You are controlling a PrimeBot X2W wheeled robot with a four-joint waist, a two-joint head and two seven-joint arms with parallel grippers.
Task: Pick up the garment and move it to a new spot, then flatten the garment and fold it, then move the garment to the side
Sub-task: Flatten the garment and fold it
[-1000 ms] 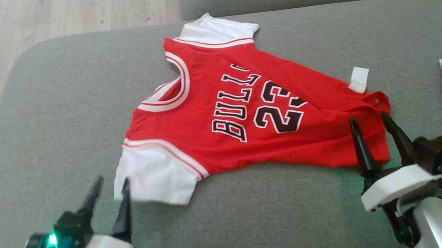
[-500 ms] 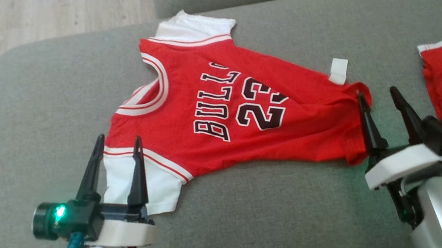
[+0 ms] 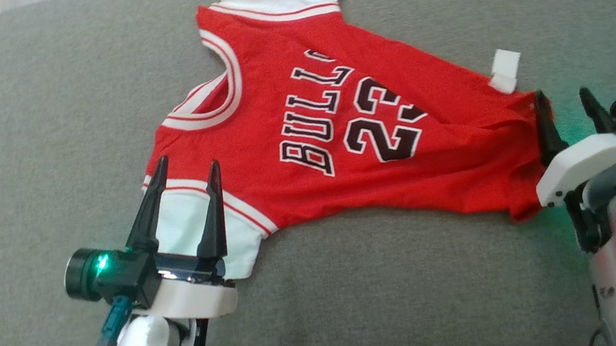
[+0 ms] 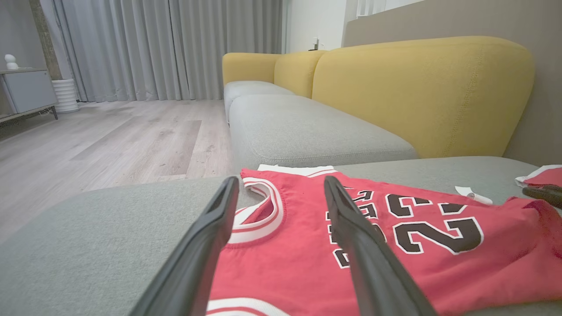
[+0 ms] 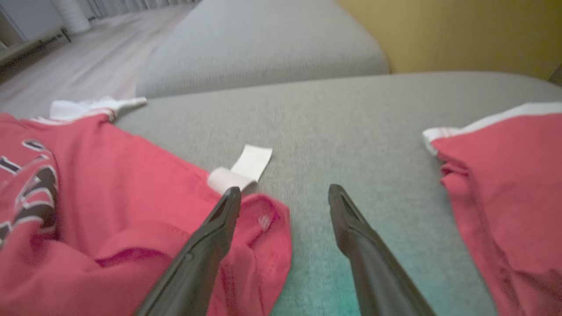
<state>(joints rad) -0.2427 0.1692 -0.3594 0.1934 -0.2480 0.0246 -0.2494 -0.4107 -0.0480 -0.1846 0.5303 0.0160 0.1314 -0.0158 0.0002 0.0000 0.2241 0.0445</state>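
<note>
Both wide open and empty: left gripper (image 3: 187, 161) over the Bulls jersey's (image 3: 340, 151) white sleeve (image 3: 184, 214), right gripper (image 3: 562, 93) at its hem, the jersey lying lengthwise between them.

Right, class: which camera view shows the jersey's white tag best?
The right wrist view: the white tag lies close and large beside the jersey. The head view shows it whole but small; the left wrist view, a far, low sliver.

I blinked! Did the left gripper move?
Yes. The left gripper moved forward over the white sleeve of the jersey; earlier it stopped short of that sleeve.
</note>
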